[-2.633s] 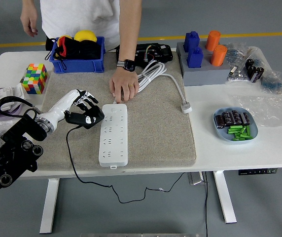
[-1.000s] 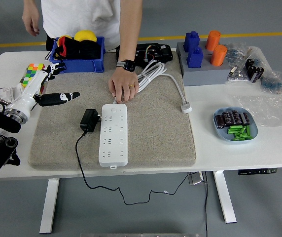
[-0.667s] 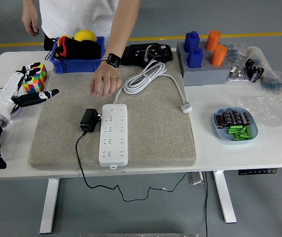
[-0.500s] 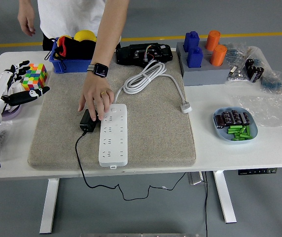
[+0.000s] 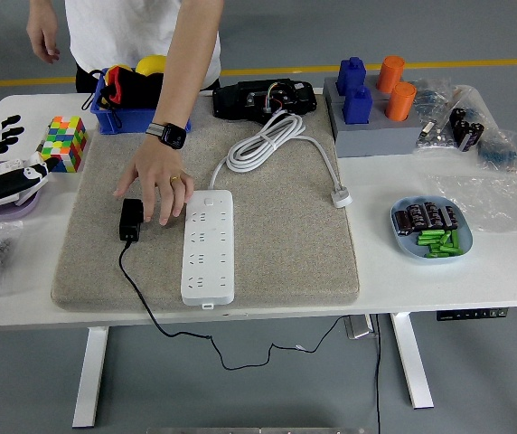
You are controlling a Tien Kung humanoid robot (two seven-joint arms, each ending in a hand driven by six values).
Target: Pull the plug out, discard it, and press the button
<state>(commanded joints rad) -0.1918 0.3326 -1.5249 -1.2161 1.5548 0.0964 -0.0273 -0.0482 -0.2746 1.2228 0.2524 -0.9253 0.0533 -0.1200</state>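
A white power strip (image 5: 210, 245) lies on the grey mat (image 5: 277, 262) in the middle of the table. A black plug adapter (image 5: 131, 219) lies on the mat to the strip's left, its black cord running off the table's near edge. A person's hand (image 5: 155, 181) rests on the mat touching the adapter. My left hand (image 5: 1, 170) is at the far left edge of the table, fingers spread and empty, well away from the plug. My right arm is out of view.
A coloured cube (image 5: 64, 143) and a blue bin (image 5: 136, 95) sit at the back left. A coiled white cable (image 5: 272, 145) lies behind the strip. Blue and orange blocks (image 5: 371, 95) stand back right; a blue dish of parts (image 5: 432, 228) sits at right.
My left hand let go of the plug and drew back to the left edge. The person's hand left the strip's end, reached the adapter and slid it leftwards away from the strip.
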